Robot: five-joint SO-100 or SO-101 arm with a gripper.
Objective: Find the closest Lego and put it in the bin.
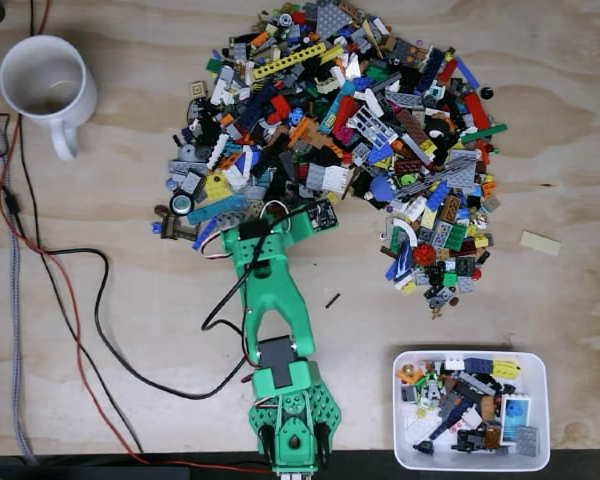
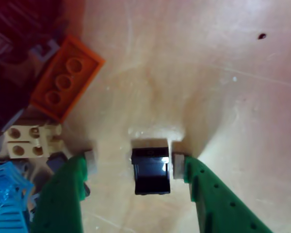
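In the wrist view my green gripper (image 2: pixel 134 164) stands open over the bare wood. A small black Lego piece (image 2: pixel 150 172) with a pale top edge lies between its fingers. The right pad (image 2: pixel 178 165) is almost against the piece, while the left pad (image 2: pixel 90 161) stands well off it. In the fixed view my green arm (image 1: pixel 270 290) reaches from the table's near edge up to the lower left fringe of the big Lego pile (image 1: pixel 340 130). The white bin (image 1: pixel 542 400) sits at the bottom right and holds several pieces.
An orange plate (image 2: pixel 65 82), a cream brick (image 2: pixel 26 141) and a blue grille piece (image 2: pixel 7 194) lie just left of the gripper. A white mug (image 1: pixel 45 85) stands at the top left, and cables (image 1: pixel 80 320) trail down the left side. Bare wood separates the arm from the bin.
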